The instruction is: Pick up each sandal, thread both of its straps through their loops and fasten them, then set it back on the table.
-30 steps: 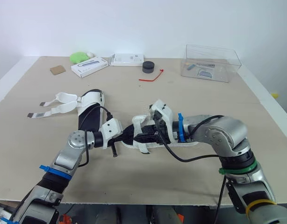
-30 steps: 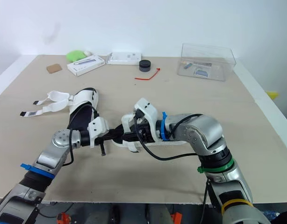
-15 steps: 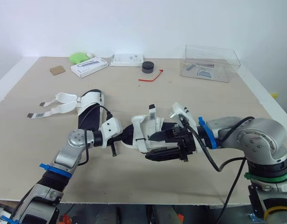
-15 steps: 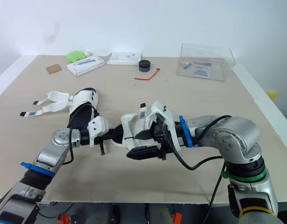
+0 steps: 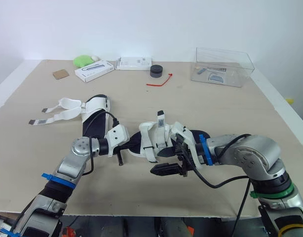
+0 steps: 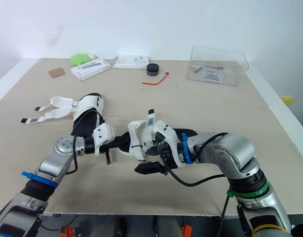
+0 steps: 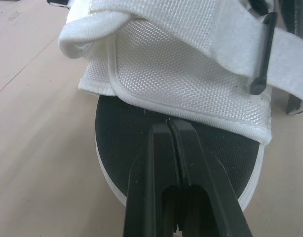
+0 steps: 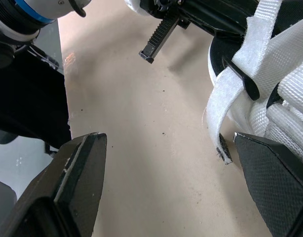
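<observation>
Seemingly the left gripper (image 7: 170, 126), fingers pressed together, is pinning the sandal (image 5: 151, 140) steady while the right gripper (image 8: 169, 143) is hovering wide open near its dangling strap (image 8: 225, 108).

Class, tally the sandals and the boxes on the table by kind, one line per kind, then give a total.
Sandals: 2
White boxes: 2
Clear plastic box: 1
Total: 5
</observation>
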